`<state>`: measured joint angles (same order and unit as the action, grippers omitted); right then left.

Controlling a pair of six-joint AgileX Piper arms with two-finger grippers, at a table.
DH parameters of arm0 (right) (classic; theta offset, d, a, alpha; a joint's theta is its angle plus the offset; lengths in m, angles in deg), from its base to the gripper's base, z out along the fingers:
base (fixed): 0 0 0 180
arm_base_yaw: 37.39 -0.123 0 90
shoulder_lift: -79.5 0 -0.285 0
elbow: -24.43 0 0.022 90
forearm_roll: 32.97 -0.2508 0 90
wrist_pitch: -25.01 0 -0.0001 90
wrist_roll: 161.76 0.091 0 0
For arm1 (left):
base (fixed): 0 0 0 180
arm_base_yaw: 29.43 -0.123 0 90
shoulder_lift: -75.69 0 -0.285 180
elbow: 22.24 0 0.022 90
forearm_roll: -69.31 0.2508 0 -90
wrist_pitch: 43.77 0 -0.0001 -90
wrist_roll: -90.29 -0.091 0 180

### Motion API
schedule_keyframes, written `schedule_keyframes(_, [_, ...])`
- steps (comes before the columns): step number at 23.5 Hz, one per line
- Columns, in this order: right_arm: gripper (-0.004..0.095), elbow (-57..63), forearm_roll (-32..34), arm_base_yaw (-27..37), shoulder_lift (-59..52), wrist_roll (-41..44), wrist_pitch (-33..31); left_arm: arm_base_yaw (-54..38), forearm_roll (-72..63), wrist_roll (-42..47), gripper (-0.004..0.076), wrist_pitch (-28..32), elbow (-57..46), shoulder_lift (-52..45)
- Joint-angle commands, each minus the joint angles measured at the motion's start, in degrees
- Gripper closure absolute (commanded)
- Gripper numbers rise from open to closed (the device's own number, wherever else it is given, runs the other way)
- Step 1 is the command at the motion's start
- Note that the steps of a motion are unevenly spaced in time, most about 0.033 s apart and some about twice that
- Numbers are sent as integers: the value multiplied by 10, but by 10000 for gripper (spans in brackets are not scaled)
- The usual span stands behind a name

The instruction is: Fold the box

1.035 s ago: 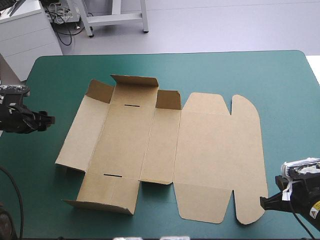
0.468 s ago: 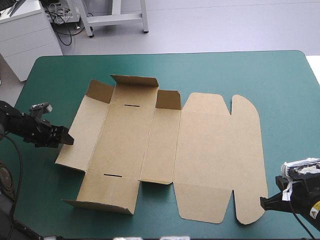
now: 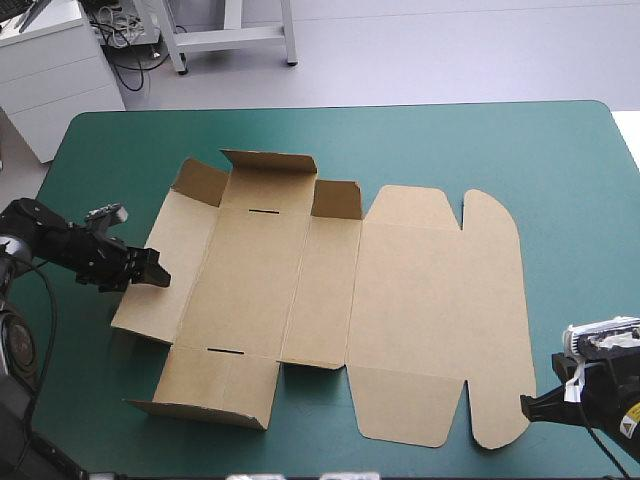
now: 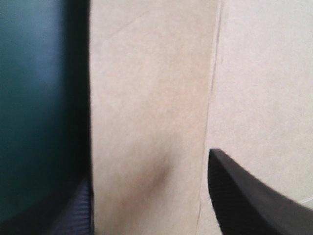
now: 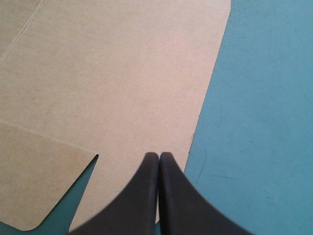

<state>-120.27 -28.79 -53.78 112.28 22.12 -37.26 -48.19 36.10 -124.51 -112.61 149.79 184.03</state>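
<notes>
The brown box [image 3: 400, 290] lies as an opened sheet across the middle of the table. Its short flaps [image 3: 268, 162] at the far left stand raised. My left gripper [image 3: 158, 274] is at the outer edge of the leftmost panel. In the left wrist view that panel [image 4: 146, 73] runs between the fingers of the open left gripper [image 4: 146, 169], one finger [image 4: 244, 196] over the board. My right gripper [image 3: 524, 405] rests shut at the sheet's near right corner. In the right wrist view its tips [image 5: 159, 155] meet at the edge of the flat lid [image 5: 98, 73].
The teal-green cover [image 3: 580, 220] shows all round the sheet, widest along the table's right side. A near-left flap [image 3: 200, 410] of the box stands slightly off the table.
My left arm has swung in from the table's left edge to the box's leftmost panel. The right arm and the box have not moved.
</notes>
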Motion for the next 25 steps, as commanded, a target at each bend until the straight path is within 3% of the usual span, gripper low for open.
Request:
schedule_keyframes(1, [931, -13, 6, 2, 5, -3, 29, 40, 6, 35, 343, -60, 15, -24])
schedule_keyframes(9, [931, -13, 6, 2, 5, -3, 29, 82, 35, 68, 392, -60, 15, -42])
schedule_keyframes(11, [931, -13, 6, 2, 5, -3, 29, 82, 43, 84, 534, -60, 15, -47])
schedule_keyframes(13, [930, -13, 6, 2, 5, -3, 29, 82, 44, 125, 755, -60, 15, -51])
schedule_keyframes(25, [930, -13, 6, 2, 5, -3, 19, 93, 89, 139, 756, -60, 46, -68])
